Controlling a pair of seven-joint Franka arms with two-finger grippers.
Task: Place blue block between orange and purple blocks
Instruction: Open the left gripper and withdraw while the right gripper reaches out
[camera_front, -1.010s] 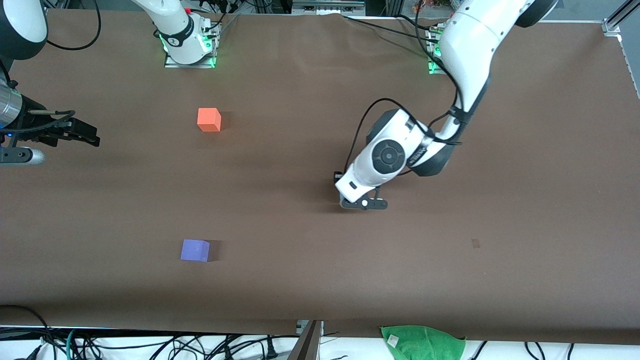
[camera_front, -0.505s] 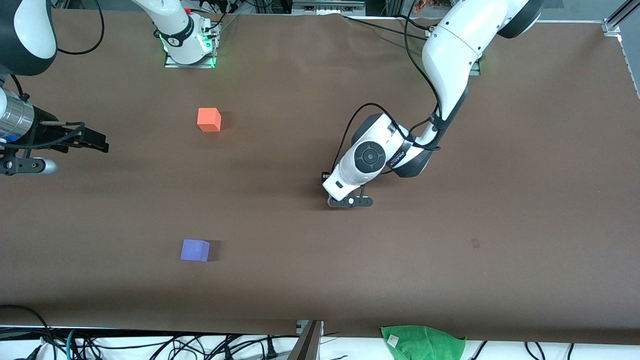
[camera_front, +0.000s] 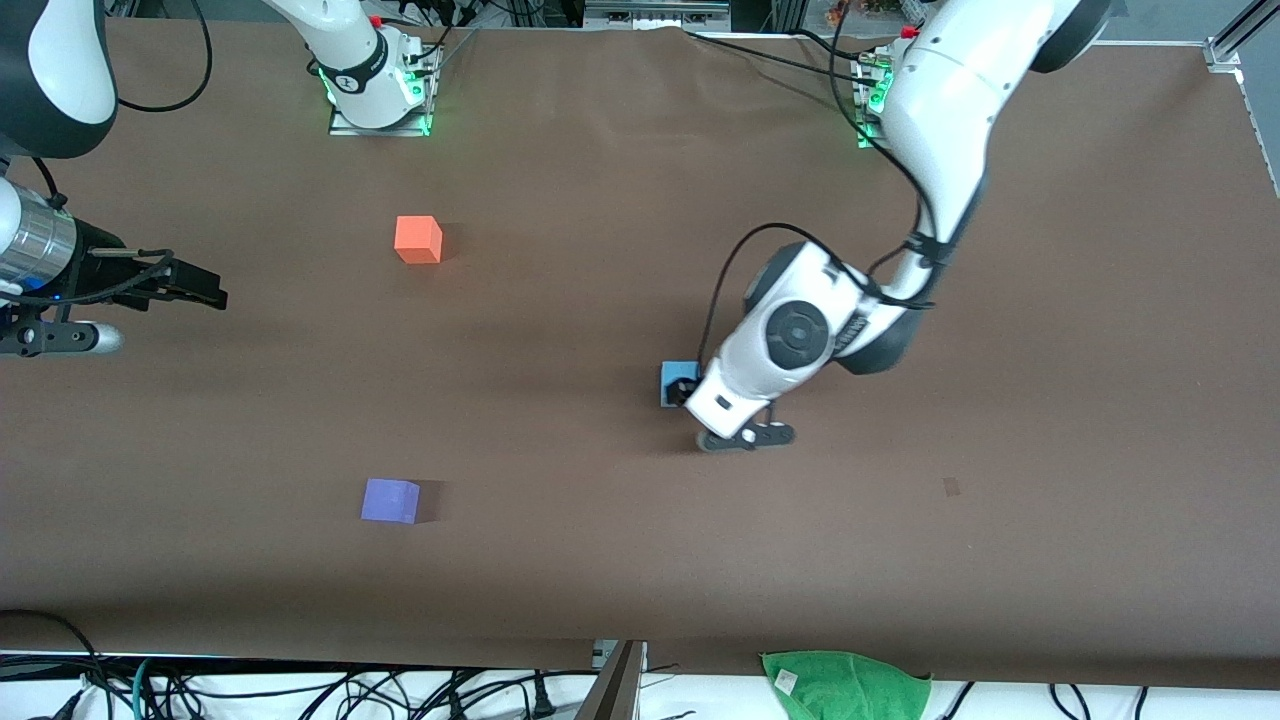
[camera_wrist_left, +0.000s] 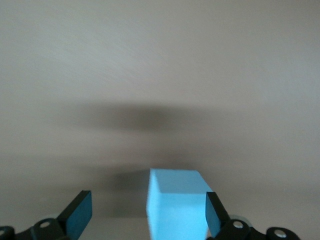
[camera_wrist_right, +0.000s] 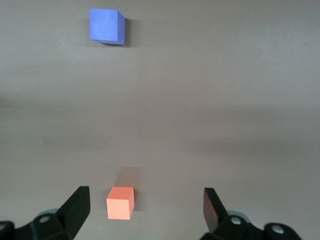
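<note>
The blue block (camera_front: 676, 379) rests on the brown table (camera_front: 1050, 400) near its middle, half covered by the left hand. My left gripper (camera_front: 688, 394) is open above it. In the left wrist view the blue block (camera_wrist_left: 177, 205) lies below the fingers, nearer one of them, with a wide gap to the other one. The orange block (camera_front: 418, 240) and purple block (camera_front: 390, 500) stand toward the right arm's end, the purple one nearer the front camera. My right gripper (camera_front: 200, 289) hovers open at that end, holding nothing. Its wrist view shows the orange block (camera_wrist_right: 120, 202) and purple block (camera_wrist_right: 106, 26).
A green cloth (camera_front: 845, 683) lies at the table's front edge, next to a grey post (camera_front: 617, 680) and loose cables. A small dark mark (camera_front: 951, 487) is on the table toward the left arm's end.
The left gripper has opened and its hand has shifted toward the left arm's end and the front camera, uncovering the blue block. The right gripper has drifted slightly toward the table's middle.
</note>
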